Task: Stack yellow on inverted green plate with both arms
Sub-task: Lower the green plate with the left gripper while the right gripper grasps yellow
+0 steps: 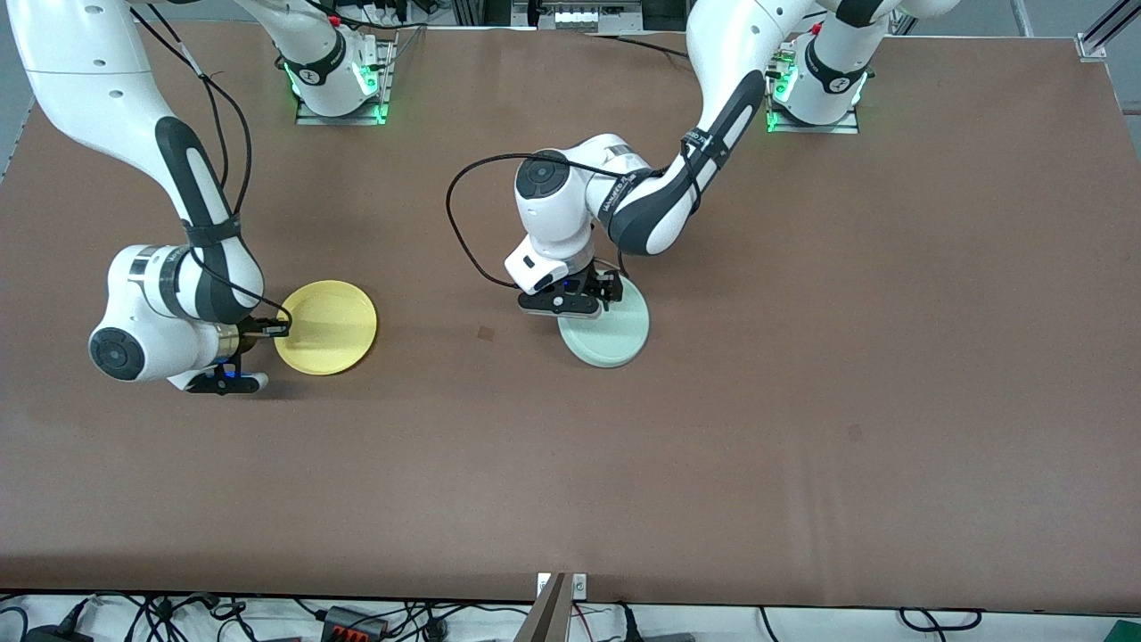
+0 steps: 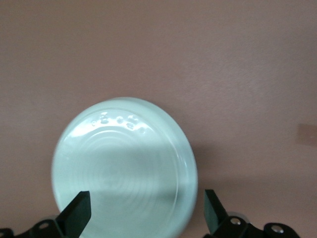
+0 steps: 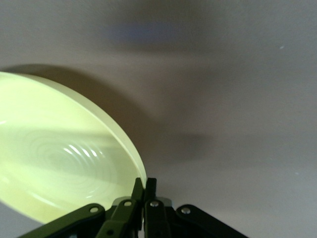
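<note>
The yellow plate (image 1: 328, 326) lies toward the right arm's end of the table. My right gripper (image 1: 270, 328) is shut on its rim at the edge toward that end. In the right wrist view the fingers (image 3: 144, 187) pinch the rim of the yellow plate (image 3: 59, 163), which looks tilted with shadow under it. The pale mint-green plate (image 1: 608, 334) lies bottom up near the table's middle. My left gripper (image 1: 610, 292) hangs open well above its edge, touching nothing. In the left wrist view the green plate (image 2: 124, 163) shows base rings, with my left gripper (image 2: 147, 213) open across it.
The brown table cover (image 1: 802, 401) carries a small dark mark (image 1: 486, 333) between the two plates. The arm bases (image 1: 343, 85) stand along the table edge farthest from the front camera. Cables (image 1: 357, 620) lie below the near edge.
</note>
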Available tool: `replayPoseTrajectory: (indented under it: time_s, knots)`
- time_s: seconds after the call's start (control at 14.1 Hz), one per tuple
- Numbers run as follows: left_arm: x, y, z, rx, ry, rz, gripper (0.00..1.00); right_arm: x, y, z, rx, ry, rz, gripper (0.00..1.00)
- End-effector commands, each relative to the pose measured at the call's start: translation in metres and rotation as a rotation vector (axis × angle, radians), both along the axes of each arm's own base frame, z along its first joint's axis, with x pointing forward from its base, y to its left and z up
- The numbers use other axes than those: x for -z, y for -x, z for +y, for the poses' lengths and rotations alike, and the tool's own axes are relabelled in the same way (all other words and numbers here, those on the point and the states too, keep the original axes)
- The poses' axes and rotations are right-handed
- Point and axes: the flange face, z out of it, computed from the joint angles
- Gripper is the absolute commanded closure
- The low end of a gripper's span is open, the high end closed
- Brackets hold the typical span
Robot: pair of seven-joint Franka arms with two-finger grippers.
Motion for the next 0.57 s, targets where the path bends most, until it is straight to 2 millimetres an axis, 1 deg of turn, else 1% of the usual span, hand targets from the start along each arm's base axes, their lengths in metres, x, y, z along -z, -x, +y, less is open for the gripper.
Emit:
replayPoseTrajectory:
  time_s: [0.0, 0.07, 0.14, 0.28, 0.36, 0.43, 0.5]
  knots:
    - [-0.003, -0.013, 0.001, -0.026, 0.123, 0.001, 0.00, -0.011, -0.001, 0.005, 0.009, -0.005, 0.000, 1.00]
    - [-0.006, -0.016, 0.003, -0.033, 0.126, -0.001, 0.00, -0.012, -0.001, 0.005, 0.009, -0.005, -0.002, 1.00]
    - [-0.011, -0.026, 0.014, -0.053, 0.125, -0.003, 0.00, -0.020, -0.002, 0.007, 0.005, -0.006, -0.014, 1.00]
    - [-0.032, -0.042, 0.043, -0.092, 0.086, 0.020, 0.00, -0.047, -0.006, 0.009, -0.001, -0.008, -0.052, 1.00]
    - [-0.045, -0.055, 0.062, -0.084, 0.071, 0.029, 0.00, -0.057, -0.007, 0.012, -0.006, -0.008, -0.066, 1.00]
    - [-0.060, -0.068, 0.084, -0.077, 0.053, 0.039, 0.00, -0.068, -0.007, 0.019, -0.017, -0.009, -0.078, 1.00]
    - [-0.076, -0.076, 0.107, -0.080, 0.022, 0.065, 0.00, -0.075, -0.007, 0.026, -0.026, -0.009, -0.087, 1.00]
